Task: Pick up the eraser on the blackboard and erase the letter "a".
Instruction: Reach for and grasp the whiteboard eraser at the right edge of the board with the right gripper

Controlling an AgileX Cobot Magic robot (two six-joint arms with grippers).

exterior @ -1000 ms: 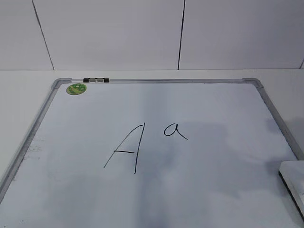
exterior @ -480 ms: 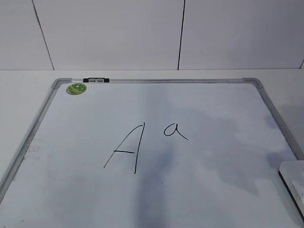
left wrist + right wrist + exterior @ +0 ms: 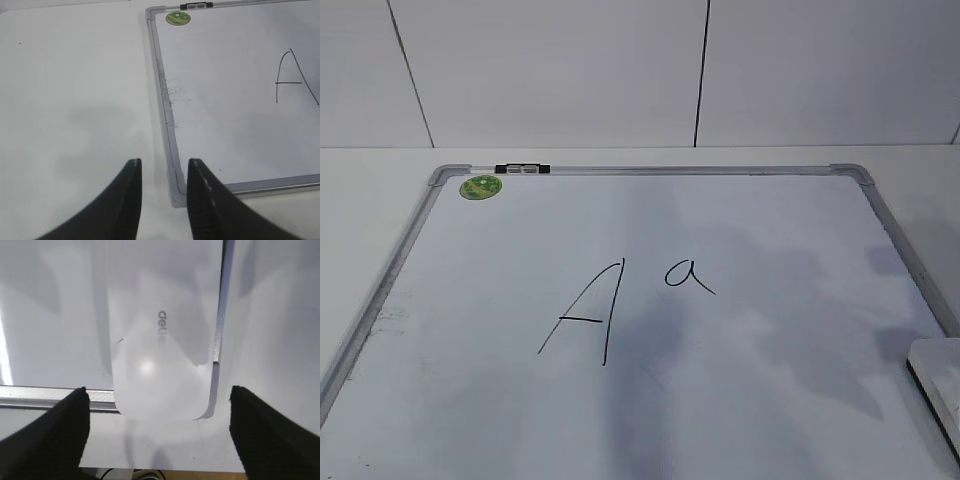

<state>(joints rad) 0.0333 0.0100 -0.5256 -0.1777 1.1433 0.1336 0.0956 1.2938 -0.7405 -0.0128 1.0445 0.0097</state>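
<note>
The blackboard (image 3: 790,230) lies flat, with a capital "A" (image 3: 585,312) and the small letter "a" (image 3: 688,275) near its middle. The white eraser (image 3: 938,380) lies at the board's right edge, cut off by the frame. In the right wrist view the eraser (image 3: 160,355) lies lengthwise, one end reaching over the board's grey frame (image 3: 50,396). My right gripper (image 3: 158,390) is wide open above that end, one finger on each side, touching nothing. My left gripper (image 3: 164,162) is open and empty over the board's corner (image 3: 175,192). Neither gripper shows in the exterior view.
A round green magnet (image 3: 481,186) and a black clip (image 3: 522,169) sit at the board's far left corner; both also show in the left wrist view, magnet (image 3: 178,18) and clip (image 3: 198,5). White table (image 3: 75,100) surrounds the board. A white wall stands behind.
Only the shadows on the board's right half have shifted and spread toward the eraser. The board, letters and eraser have not moved.
</note>
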